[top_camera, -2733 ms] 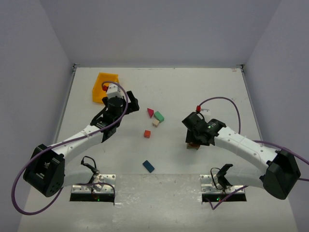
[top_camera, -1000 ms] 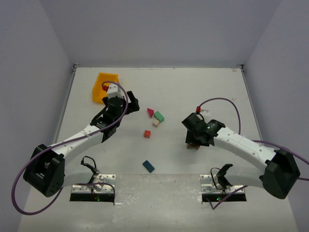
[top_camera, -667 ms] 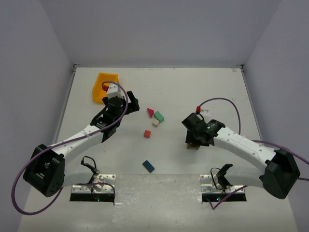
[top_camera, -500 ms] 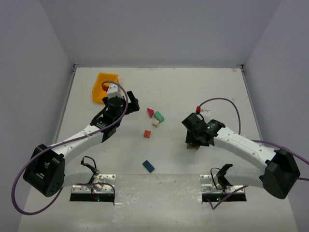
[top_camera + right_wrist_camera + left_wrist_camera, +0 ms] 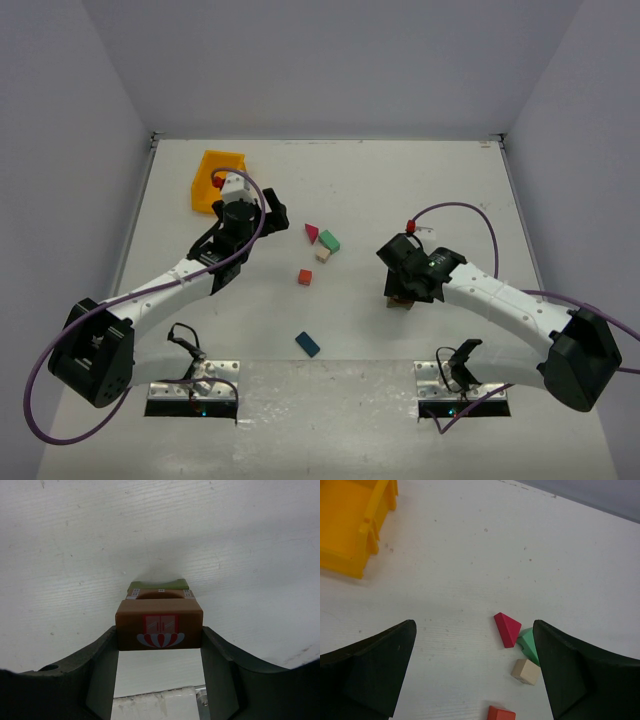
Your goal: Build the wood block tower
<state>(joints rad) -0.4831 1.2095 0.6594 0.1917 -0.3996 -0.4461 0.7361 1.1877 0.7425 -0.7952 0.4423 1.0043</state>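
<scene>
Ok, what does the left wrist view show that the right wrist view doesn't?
Left wrist only: the yellow bin corner, and the loose magenta prism, green block, cream cube and red cube, seen between wide-open empty left fingers. Right wrist only: the brown block with a printed door, clamped between the right fingers, an olive block just beyond it. Shared: the white table.

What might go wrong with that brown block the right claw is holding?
The right gripper grips the brown block over the olive block; if it is off-centre, release may topple it. Withdrawing, the gripper might nudge both blocks over.
</scene>
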